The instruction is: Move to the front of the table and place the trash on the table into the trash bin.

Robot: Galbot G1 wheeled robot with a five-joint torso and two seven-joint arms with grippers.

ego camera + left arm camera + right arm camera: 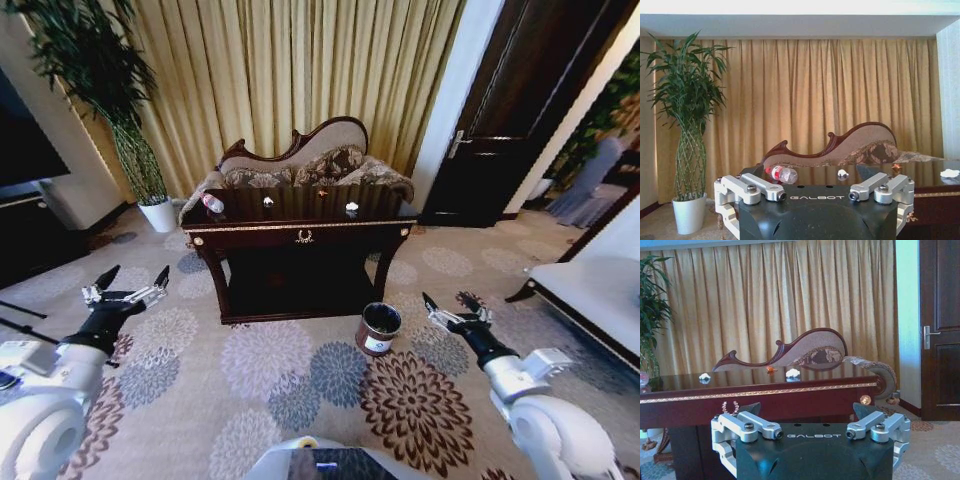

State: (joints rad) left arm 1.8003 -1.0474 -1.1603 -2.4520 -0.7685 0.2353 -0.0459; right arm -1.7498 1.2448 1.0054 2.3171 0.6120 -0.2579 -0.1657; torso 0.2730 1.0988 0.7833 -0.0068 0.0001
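Observation:
The dark-brown table (300,232) stands ahead of me across the patterned carpet. On its top lies the trash: a clear bottle with a red label (213,203) at the left end, a white paper bit (268,201), a tiny orange piece (322,193) and another white paper bit (352,208). The trash bin (378,329) sits on the floor by the table's front right leg. My left gripper (128,285) hovers open at the lower left, well short of the table. My right gripper (452,308) is open just right of the bin. The right wrist view shows the papers (792,372) on the tabletop.
A chaise sofa (300,160) stands behind the table against gold curtains. A tall plant in a white pot (158,214) is at the back left, beside a dark cabinet (30,235). A dark door (515,110) and a white bench (590,290) are on the right.

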